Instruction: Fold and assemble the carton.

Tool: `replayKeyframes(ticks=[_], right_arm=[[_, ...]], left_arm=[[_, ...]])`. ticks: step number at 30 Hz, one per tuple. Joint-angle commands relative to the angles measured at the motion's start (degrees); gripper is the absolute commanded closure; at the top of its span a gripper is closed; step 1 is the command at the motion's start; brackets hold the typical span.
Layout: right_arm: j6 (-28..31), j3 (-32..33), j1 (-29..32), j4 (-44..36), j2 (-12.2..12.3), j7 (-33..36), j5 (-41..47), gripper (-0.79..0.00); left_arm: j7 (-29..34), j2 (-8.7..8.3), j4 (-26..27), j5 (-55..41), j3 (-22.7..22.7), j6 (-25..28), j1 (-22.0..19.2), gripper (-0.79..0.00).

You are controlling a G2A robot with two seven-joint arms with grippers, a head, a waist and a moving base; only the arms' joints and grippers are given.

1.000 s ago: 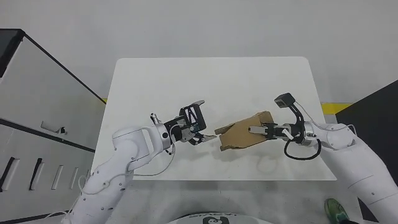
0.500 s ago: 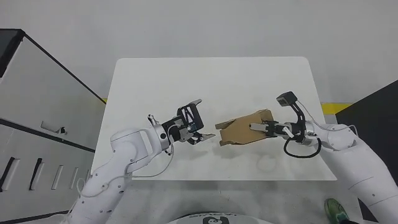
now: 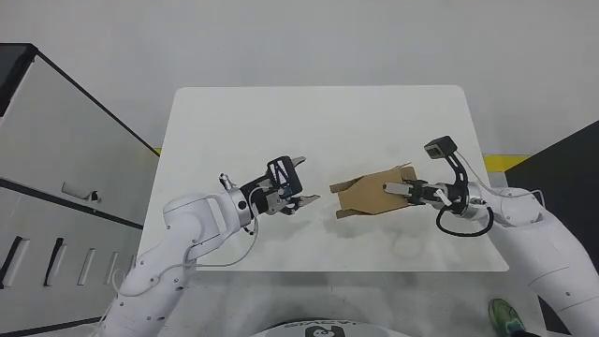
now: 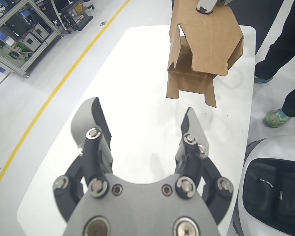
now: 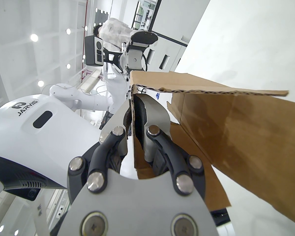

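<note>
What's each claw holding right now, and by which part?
The right claw is shut on the carton, pinching a cardboard panel's edge at the end facing that arm. The left claw is open and empty, apart from the carton.

Arms [image 3: 187, 229]: glossy white rounded shells, black wrists.
Right-wrist cable [image 3: 460, 236]: black loop.
Left gripper [image 4: 142, 110]: silver plates, round screws, black ribbed pads [image 4: 102, 119].

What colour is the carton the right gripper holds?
Plain brown cardboard carton, clearest in the left wrist view.
</note>
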State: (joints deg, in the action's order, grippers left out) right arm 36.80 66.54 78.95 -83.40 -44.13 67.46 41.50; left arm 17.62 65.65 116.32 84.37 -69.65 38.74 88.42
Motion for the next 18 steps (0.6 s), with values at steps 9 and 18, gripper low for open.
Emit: replayKeyframes(ticks=[9,18], right_arm=[[-1.7,0.5,0.8,1.9,-0.9,1.7,10.0,0.000],[-2.8,0.3,0.7,2.1,-1.3,1.7,11.0,0.000]], left_arm=[[-0.5,-0.30,-0.9,-2.5,-0.1,-0.3,1.4,0.000],[0.5,-0.28,-1.0,-2.4,0.9,-1.1,1.1,0.000]])
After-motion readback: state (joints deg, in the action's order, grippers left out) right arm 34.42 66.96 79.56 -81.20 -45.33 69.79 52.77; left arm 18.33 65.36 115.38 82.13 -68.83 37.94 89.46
